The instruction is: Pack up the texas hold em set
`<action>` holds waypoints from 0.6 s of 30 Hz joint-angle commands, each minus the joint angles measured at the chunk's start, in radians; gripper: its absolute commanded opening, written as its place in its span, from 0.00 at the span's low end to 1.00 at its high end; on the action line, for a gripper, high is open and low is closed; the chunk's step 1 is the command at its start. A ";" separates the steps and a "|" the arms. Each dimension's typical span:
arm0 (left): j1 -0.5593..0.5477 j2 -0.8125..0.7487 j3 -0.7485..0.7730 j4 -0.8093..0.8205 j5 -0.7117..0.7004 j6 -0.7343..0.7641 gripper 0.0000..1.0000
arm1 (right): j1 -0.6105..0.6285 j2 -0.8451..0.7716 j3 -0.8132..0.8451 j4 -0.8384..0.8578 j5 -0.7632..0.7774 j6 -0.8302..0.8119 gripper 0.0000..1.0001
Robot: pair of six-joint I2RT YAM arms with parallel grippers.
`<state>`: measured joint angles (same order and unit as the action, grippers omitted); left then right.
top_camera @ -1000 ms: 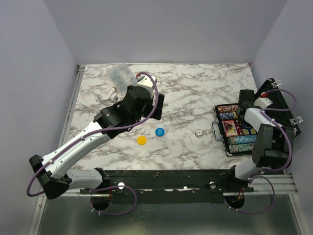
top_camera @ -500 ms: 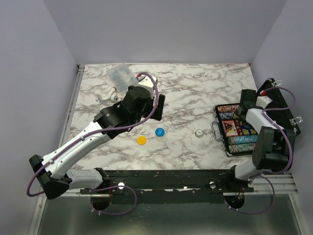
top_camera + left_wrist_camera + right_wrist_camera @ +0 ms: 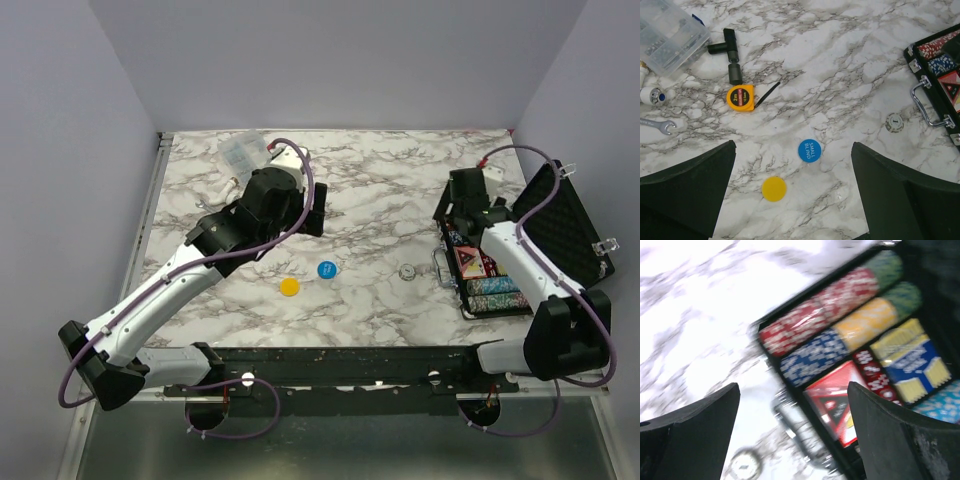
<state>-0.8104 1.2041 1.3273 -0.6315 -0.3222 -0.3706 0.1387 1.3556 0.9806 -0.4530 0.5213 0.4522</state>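
1. The black briefcase (image 3: 548,232) lies open at the 3 o'clock edge of the marble table (image 3: 390,180). Its foam lid (image 3: 566,222) leans back towards 2 o'clock and its metal handle (image 3: 930,107) faces 9 o'clock.
2. The right gripper (image 3: 792,390) hangs over the 11 o'clock corner of the case, fingers (image 3: 695,432) spread wide with nothing between them.
3. Looking down through those fingers, the chip rows (image 3: 840,305) sit at 12 o'clock. The red triangle (image 3: 832,399) lies just below them, at about 5 o'clock of the gap. The wrist view is blurred, so I cannot make out the finer contents.
4. The left gripper (image 3: 318,213) is well apart from the case, out at its 9 o'clock, jaws spread fully and empty.
5. The blue disc (image 3: 326,269) lies on the table at that gripper's 6 o'clock. In the wrist view it sits between the two fingers, untouched.
6. The yellow disc (image 3: 290,287) is at the blue one's 8 o'clock. The white disc (image 3: 407,272) is at its 3 o'clock, just beside the case's handle.
7. An orange tape measure (image 3: 740,97) and a clear compartment box (image 3: 667,35) lie towards 10 o'clock.
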 commanded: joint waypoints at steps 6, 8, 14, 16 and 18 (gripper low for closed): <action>0.093 -0.030 0.005 0.040 0.048 -0.072 0.99 | 0.364 0.095 0.118 -0.153 -0.150 0.116 0.93; 0.116 -0.015 0.063 0.003 0.063 -0.113 0.98 | 0.442 0.151 0.152 -0.173 -0.160 0.138 0.93; 0.232 0.027 0.227 -0.045 0.140 -0.177 0.98 | 0.592 0.331 0.245 -0.173 -0.249 0.187 0.93; 0.276 0.031 0.241 -0.034 0.154 -0.168 0.98 | 0.632 0.391 0.289 -0.190 -0.252 0.196 0.94; 0.318 0.027 0.227 -0.023 0.151 -0.147 0.99 | 0.662 0.449 0.343 -0.216 -0.259 0.207 0.94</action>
<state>-0.5686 1.2285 1.5406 -0.6506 -0.2218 -0.5114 0.7490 1.7203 1.2304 -0.6022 0.3069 0.6128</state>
